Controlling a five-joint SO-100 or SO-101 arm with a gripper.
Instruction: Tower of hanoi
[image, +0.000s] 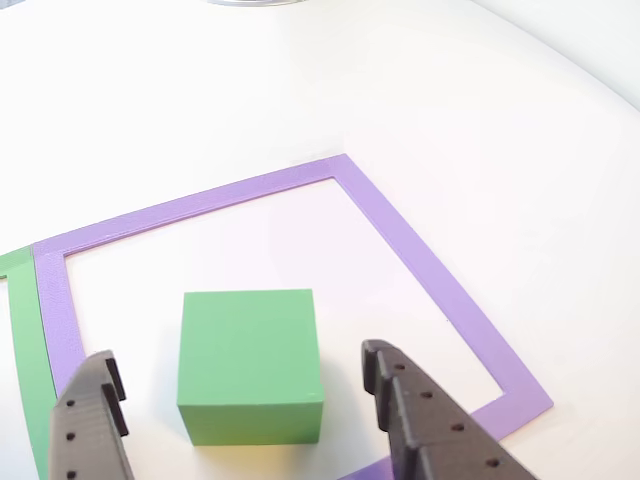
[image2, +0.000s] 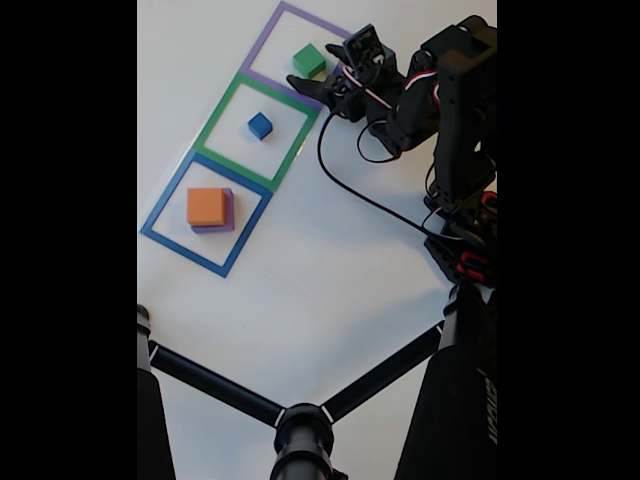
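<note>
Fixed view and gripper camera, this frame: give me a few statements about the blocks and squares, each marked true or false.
1. The green block sits inside the purple square. True.
2. The gripper is shut on the green block. False: its jaws stand open, one on each side of the block, not touching it.
3. The blue block lies in the green square. True.
4. The orange block rests directly on the table. False: it sits on a purple block in the blue square.
</note>
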